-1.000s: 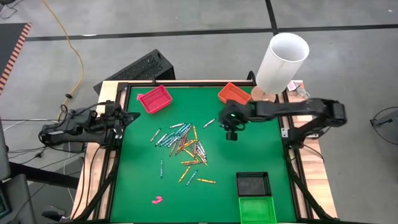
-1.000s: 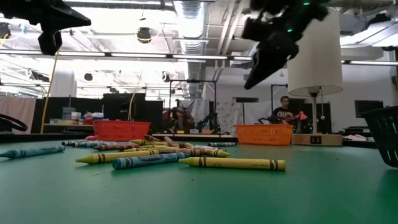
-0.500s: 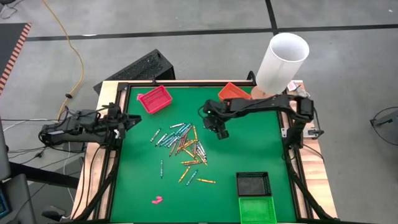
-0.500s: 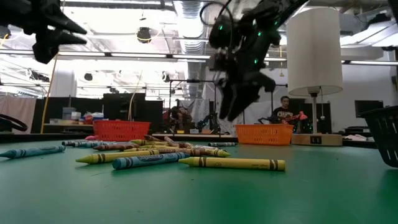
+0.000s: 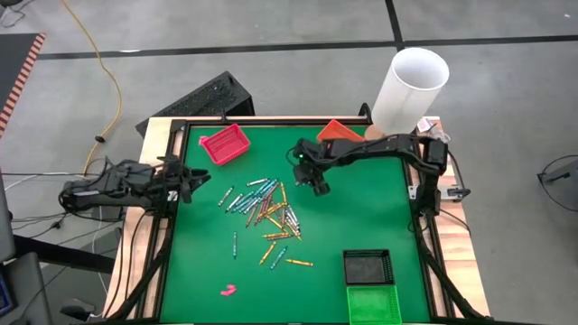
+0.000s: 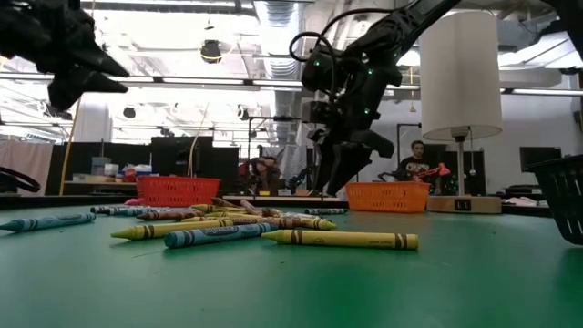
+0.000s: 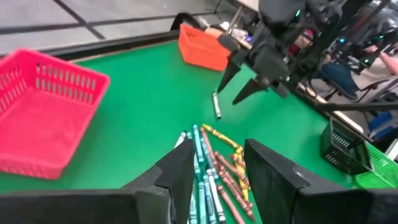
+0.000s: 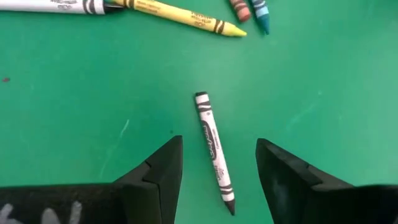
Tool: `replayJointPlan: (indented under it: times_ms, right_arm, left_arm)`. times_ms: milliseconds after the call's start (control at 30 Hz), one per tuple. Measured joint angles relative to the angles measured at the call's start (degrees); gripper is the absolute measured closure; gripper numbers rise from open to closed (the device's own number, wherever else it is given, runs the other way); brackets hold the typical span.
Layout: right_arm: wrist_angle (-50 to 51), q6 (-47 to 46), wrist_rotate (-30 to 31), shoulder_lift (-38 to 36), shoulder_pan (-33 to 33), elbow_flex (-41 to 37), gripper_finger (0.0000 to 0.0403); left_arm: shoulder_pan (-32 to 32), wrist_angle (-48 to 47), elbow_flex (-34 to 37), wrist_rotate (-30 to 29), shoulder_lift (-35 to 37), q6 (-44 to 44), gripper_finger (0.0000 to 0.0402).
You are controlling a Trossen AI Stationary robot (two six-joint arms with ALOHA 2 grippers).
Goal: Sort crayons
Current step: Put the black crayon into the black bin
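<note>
The crayons [image 5: 266,212] lie in a loose heap mid-table, blue, yellow, orange and reddish, with a few strays around it. One white crayon [image 8: 214,149] lies alone on the green mat, off the heap's far right side. My right gripper [image 8: 219,142] hangs open just above it, one finger on either side, touching nothing. My left gripper [image 7: 217,158] is open above the table's left side and points at the heap [image 7: 208,168].
A pink-red tray [image 5: 224,144] and an orange tray [image 5: 339,134] stand at the far edge. A black tray [image 5: 368,267] and a green tray [image 5: 373,305] stand at the near right. A small pink lump [image 5: 229,290] lies near the front. A white cylinder [image 5: 411,86] stands beyond the far right corner.
My right gripper has swung toward the table's left edge and come down over the lone white crayon. My left gripper has opened and moved a little toward the heap. No crayon has moved.
</note>
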State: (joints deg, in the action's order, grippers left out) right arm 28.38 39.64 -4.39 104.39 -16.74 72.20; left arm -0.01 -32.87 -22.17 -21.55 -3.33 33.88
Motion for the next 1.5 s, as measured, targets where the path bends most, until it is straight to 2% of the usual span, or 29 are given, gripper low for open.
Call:
replayJointPlan:
  times_ms: [333, 700, 833, 1200, 1500]
  right_arm:
    - [-2.47, 4.46, -0.08, 0.31, -0.78, -2.92, 0.0206]
    - [-3.47, 3.86, 0.81, 4.74, -0.45, -2.51, 0.0214]
    - [-2.86, 3.86, 0.91, 4.79, -0.54, -2.42, 0.0248]
    - [2.57, 1.63, 1.24, 5.08, -0.73, -0.09, 0.039]
    - [7.04, -7.44, 2.07, 3.49, -0.37, 3.85, 0.04]
  left_arm:
    - [0.0, 1.08, 1.28, 0.73, 0.0, 0.58, 0.0272]
    - [-0.02, 1.11, 1.28, 0.66, 0.0, 0.48, 0.0272]
    - [-0.02, 1.1, 1.28, 0.25, 0.0, 0.27, 0.0272]
    - [-0.02, 0.85, 1.28, 0.21, 0.0, 0.24, 0.0272]
    - [-0.02, 0.85, 1.28, 0.18, 0.0, -0.26, 0.0272]
